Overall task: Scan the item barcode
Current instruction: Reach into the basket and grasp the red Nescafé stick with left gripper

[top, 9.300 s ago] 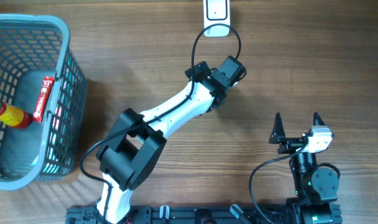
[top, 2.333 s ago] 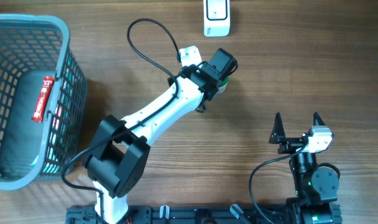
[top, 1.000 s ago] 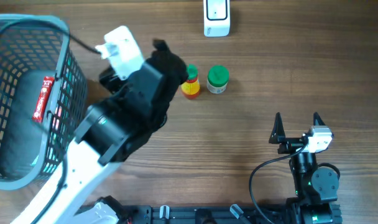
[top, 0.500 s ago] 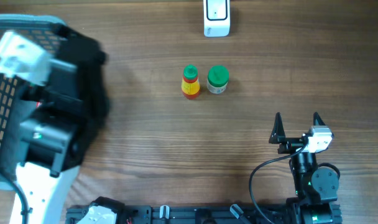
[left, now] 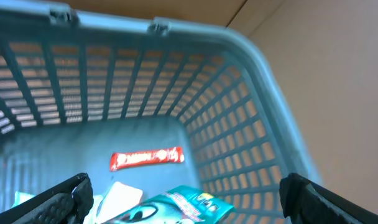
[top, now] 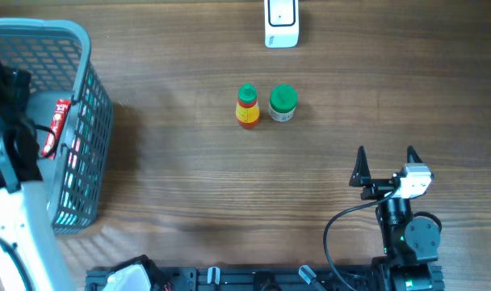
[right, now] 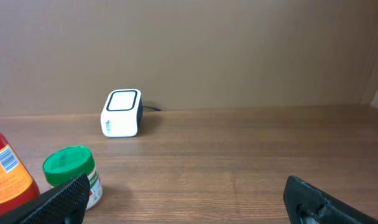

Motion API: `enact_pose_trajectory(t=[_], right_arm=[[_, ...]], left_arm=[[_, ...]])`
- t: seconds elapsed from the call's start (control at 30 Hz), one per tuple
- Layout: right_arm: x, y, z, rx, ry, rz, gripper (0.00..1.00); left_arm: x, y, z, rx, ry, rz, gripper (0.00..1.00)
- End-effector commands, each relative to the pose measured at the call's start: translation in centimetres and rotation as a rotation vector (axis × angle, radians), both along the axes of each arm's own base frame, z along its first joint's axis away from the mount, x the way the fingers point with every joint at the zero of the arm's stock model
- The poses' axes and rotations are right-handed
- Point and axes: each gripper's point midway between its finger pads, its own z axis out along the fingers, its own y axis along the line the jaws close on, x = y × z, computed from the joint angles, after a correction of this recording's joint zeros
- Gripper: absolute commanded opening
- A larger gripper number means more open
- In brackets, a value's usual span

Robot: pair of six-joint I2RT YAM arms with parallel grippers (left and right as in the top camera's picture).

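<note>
My left gripper [left: 186,200] hangs open over the grey plastic basket [top: 84,97], with nothing between its fingers. Below it lie a red packet [left: 147,158], a teal pouch [left: 179,207] and a white item [left: 119,198]. In the overhead view the left arm [top: 7,174] covers the basket's left part, and the red packet [top: 57,127] shows beside it. The white barcode scanner [top: 280,23] stands at the table's far edge. My right gripper [top: 385,164] rests open and empty at the near right, facing the scanner [right: 122,112].
A red and yellow bottle with a green cap [top: 246,106] and a green-lidded jar [top: 283,103] stand side by side mid-table, in front of the scanner. The right wrist view shows the jar [right: 69,173] and the bottle [right: 5,171] at its left edge.
My left arm has swung left from beside the bottle and jar to over the basket. The bottle has moved from the basket to the table; the jar stands where it was. The right arm has not moved.
</note>
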Motion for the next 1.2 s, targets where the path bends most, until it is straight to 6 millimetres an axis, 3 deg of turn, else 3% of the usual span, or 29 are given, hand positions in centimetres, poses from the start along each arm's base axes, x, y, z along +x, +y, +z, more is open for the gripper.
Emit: enact_pose_trajectory(t=[0.0,0.2,0.57,0.7,0.9,1.17], right_arm=[[0.0,0.3,0.1,-0.01,-0.007,0.017,1.0],[0.0,0.3,0.1,-0.01,-0.007,0.017,0.99],[0.0,0.3,0.1,-0.01,-0.007,0.017,1.0],[0.0,0.3,0.1,-0.011,-0.007,0.017,1.0],[0.0,0.3,0.1,-0.01,-0.007,0.017,1.0],[0.0,0.3,0.1,-0.01,-0.007,0.017,1.0]], left_arm=[[1.9,0.5,-2.9,-0.09,0.058,-0.039,1.0],[3.9,1.5,-7.7,-0.221,0.095,0.066,1.0],[5.3,3.8,-16.9,-0.453,0.114,0.388,1.0],[5.2,4.6,-18.5,-0.49,0.096,0.483,1.0],[4.5,6.3,-19.3,-0.462,0.106,0.535,1.0],[5.2,6.7,-21.0,-0.467,0.123,0.541,1.0]])
